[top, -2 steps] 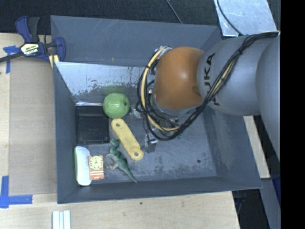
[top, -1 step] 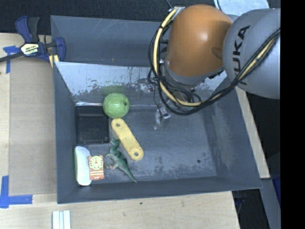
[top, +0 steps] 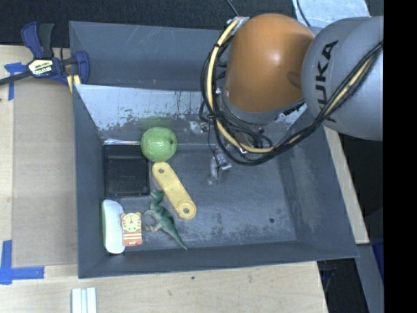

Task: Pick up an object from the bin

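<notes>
My gripper (top: pixel 219 166) hangs over the middle of the bin floor, below the orange wrist cover, with bare floor under its tip. To its left lies a green apple (top: pixel 159 143) near the back wall. A yellow oblong piece with a round hole (top: pixel 173 190) lies slanted just below the apple, a short way left of the gripper. A green toy dinosaur (top: pixel 164 220) sits at the yellow piece's lower end.
A black flat box (top: pixel 126 171) lies along the bin's left side. At the front left corner are a white oblong thing (top: pixel 112 226) and a small orange clock-faced piece (top: pixel 131 229). The arm covers the bin's back right.
</notes>
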You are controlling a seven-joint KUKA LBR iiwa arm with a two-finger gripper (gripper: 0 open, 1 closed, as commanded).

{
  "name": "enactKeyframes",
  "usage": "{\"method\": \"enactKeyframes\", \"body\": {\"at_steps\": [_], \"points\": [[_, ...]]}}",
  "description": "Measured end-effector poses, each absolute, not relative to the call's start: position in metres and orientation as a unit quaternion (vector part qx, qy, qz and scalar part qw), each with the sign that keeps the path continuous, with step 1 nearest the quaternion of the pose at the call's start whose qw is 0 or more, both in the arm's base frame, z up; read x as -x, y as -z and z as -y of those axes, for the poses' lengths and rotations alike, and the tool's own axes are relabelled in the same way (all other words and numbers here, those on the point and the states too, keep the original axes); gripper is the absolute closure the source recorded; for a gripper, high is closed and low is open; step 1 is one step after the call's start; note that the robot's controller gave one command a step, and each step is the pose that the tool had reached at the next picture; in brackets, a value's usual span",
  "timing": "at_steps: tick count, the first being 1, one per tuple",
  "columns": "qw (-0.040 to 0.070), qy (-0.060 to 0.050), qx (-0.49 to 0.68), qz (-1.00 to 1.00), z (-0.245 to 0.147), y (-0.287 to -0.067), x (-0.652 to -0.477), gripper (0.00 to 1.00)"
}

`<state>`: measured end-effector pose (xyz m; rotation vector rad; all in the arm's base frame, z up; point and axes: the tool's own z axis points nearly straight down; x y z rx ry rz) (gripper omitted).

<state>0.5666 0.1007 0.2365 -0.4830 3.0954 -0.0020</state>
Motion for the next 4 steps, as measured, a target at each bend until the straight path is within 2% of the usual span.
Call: {"method": "enactKeyframes", "body": {"at_steps": [1,2,3,4], "points": [[0.011,-0.001,0.141,-0.990,-0.166,-0.195,-0.565,0.00],[0.008,0.001,0.047,-0.999,-0.152,-0.173,-0.579,0.00],[0.016,-0.001,0.120,-0.993,-0.158,-0.186,-0.580,0.00],[0.010,0.000,0.032,-0.999,-0.152,-0.130,-0.582,0.00]]}}
